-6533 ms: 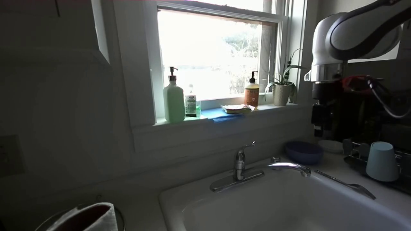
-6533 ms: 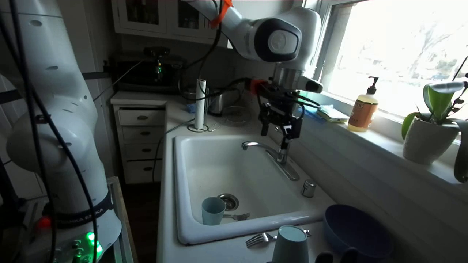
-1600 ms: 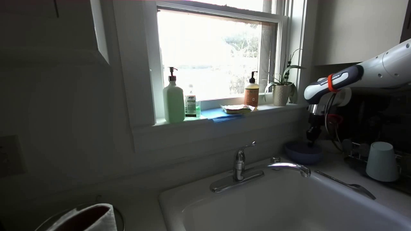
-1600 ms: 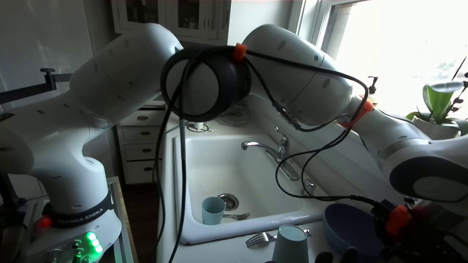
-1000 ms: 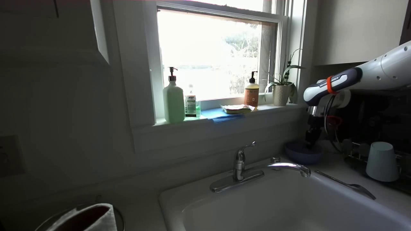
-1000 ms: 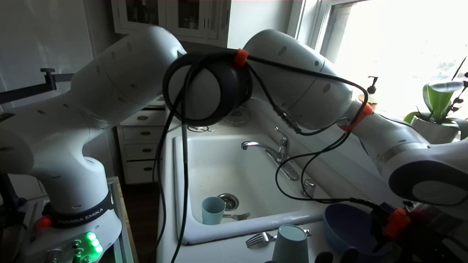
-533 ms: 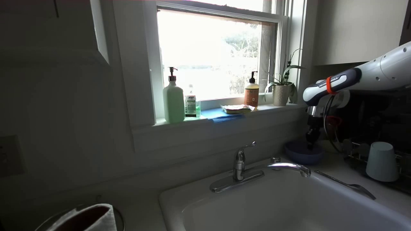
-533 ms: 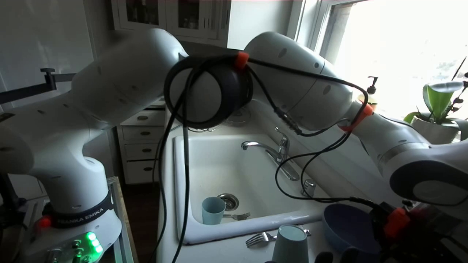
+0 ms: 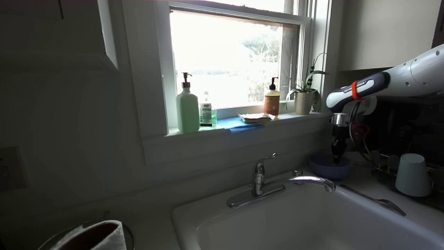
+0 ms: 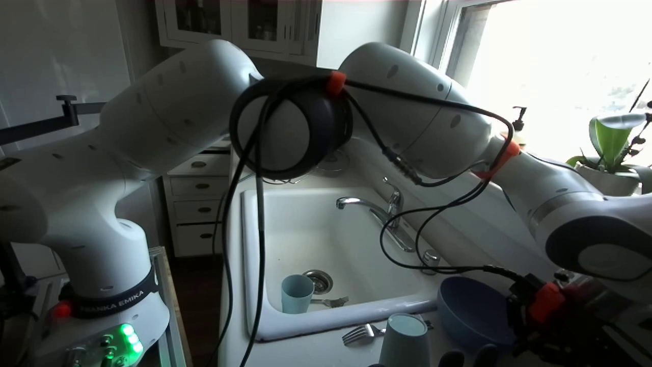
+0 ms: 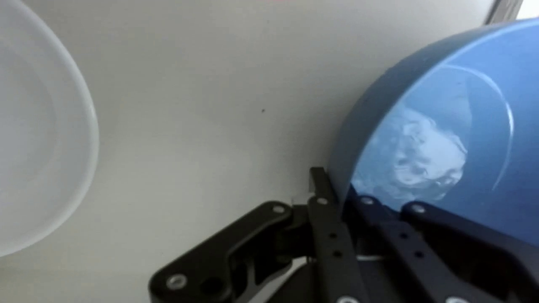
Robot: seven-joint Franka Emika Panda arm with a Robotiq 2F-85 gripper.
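Observation:
A deep blue bowl (image 11: 522, 109) fills the right side of the wrist view, with a rippled, shiny patch like liquid at its bottom. My gripper (image 11: 339, 189) is shut on its wall: a finger presses the outside and the opposite one is inside the rim. In an exterior view the same bowl (image 9: 327, 170) is on the counter behind the sink corner, the black gripper (image 9: 336, 159) pointing down into it. Dark shadow hides the fingertips where the bowl (image 10: 466, 311) shows again. Whether its base touches the counter I cannot tell.
A white bowl (image 11: 90, 126) lies left of the gripper. Near the blue bowl are a fork (image 10: 362, 334), an upturned light-blue cup (image 10: 406, 341) and the sink rim (image 10: 351, 320). A faucet (image 9: 258, 177) stands behind the basin; bottles and a potted plant (image 9: 303, 102) line the sill.
The gripper, open a second ago, has closed on the bowl's wall. Over the last half second the bowl has shifted slightly along with the gripper, toward the sink. Cup and fork stay put.

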